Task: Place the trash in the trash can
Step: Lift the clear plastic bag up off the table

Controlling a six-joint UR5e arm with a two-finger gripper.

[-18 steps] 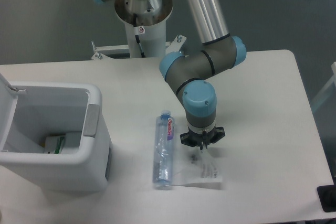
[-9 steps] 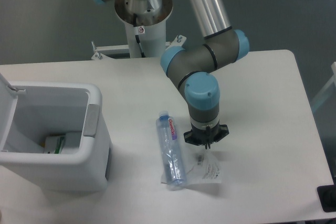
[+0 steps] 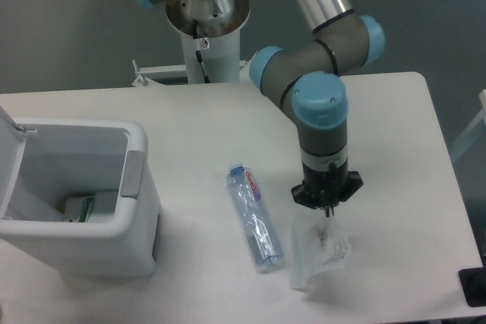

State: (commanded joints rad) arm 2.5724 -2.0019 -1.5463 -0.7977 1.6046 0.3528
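The clear water bottle [image 3: 254, 216] with a blue cap and pink-red label lies on the white table [image 3: 395, 127], slanting toward the front. To its right, the crinkly clear plastic bag [image 3: 319, 250] hangs from my gripper [image 3: 328, 212], pulled up off the table at its top. The gripper points down at a slight tilt and is shut on the bag's upper edge. The white trash can [image 3: 76, 196] stands at the left with its lid swung open, well apart from the gripper.
Inside the trash can lies a small white and green item [image 3: 78, 208]. The robot's base column [image 3: 206, 28] stands behind the table. A black object [image 3: 474, 287] sits at the front right corner.
The gripper has moved right and up, lifting the bag with it. The bottle has swung so that its bottom end points more to the right.
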